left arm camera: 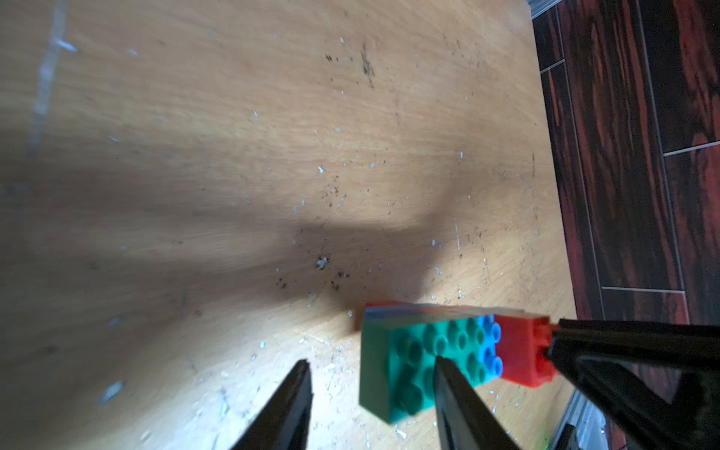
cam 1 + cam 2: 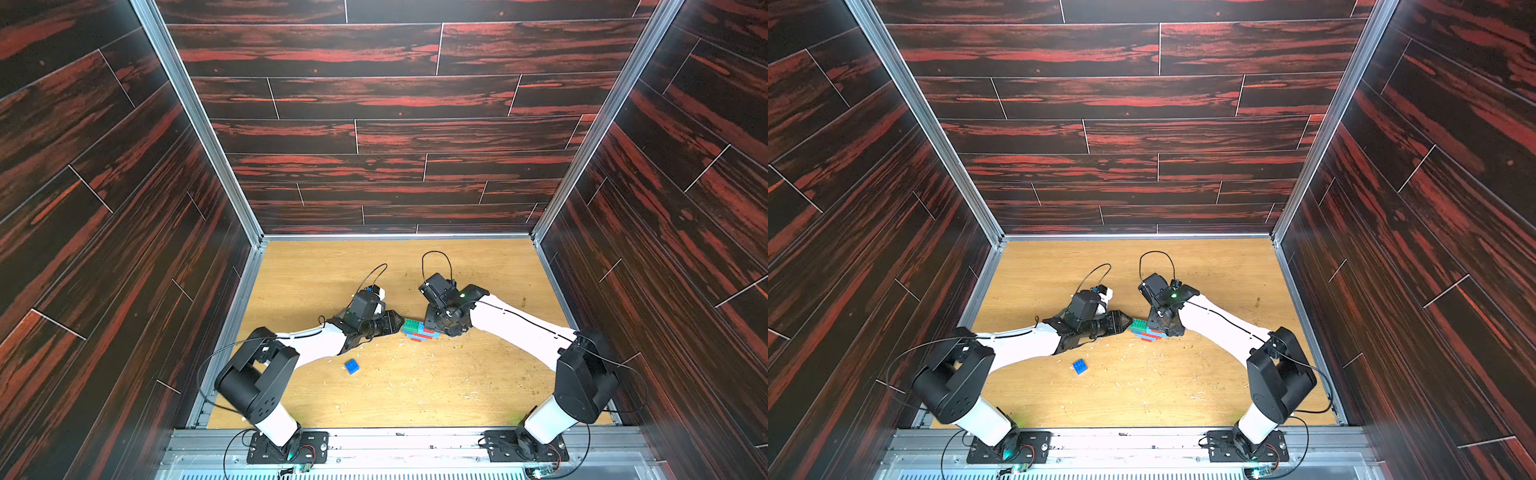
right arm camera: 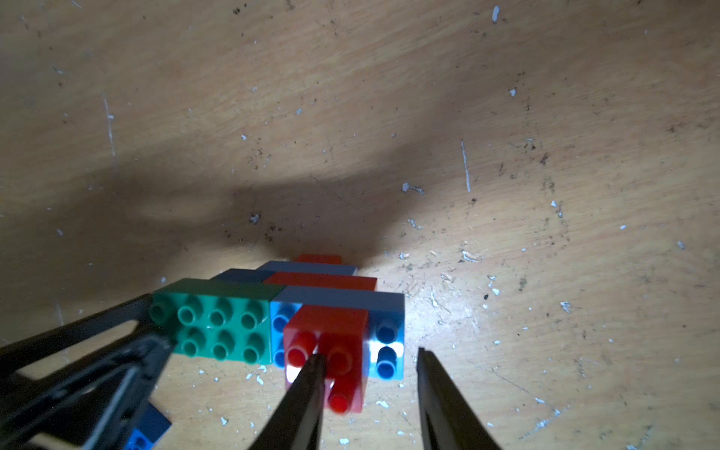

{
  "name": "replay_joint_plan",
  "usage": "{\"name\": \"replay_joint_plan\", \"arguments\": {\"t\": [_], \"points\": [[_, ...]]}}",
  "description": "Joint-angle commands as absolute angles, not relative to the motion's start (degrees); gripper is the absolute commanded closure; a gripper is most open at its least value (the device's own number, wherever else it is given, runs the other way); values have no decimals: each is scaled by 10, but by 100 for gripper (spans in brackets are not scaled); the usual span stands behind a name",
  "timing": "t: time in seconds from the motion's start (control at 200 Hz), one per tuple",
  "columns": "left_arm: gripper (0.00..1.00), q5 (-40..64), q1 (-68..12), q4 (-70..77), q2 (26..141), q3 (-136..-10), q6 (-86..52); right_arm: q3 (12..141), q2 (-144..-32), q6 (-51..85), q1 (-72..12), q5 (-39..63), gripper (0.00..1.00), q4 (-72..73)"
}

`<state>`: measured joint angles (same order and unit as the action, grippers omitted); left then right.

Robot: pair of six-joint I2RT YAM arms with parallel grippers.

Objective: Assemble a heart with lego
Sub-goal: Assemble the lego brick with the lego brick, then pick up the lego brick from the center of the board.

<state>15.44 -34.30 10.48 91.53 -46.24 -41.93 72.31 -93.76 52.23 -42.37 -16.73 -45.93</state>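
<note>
The heart (image 2: pixel 419 330) lies on the surface (image 2: pixel 436 395), low in the middle of both top views, between the two hands. The left hand (image 1: pixel 370 360) is let go, fingers apart by the green end. The right hand (image 3: pixel 369 352) is let go too, by the red end. One blue brick (image 2: pixel 351 366) sits alone, lower left.
</note>
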Motion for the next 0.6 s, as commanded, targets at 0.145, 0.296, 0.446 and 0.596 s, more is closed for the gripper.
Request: {"name": "replay_joint_plan", "arguments": {"t": [0.145,0.296,0.446,0.596], "points": [[39,46,-336,-85,784,-491,-356,769,-905,473,-427,-171,52,-486],[37,-94,-334,-331,720,-521,-363,773,-871,428,-446,-180,50,-485],[34,-153,-348,-512,678,-519,-430,738,-843,378,-449,-151,46,-460],[34,-155,-379,-530,705,-484,-493,735,-842,340,-443,-197,39,-476]]}}
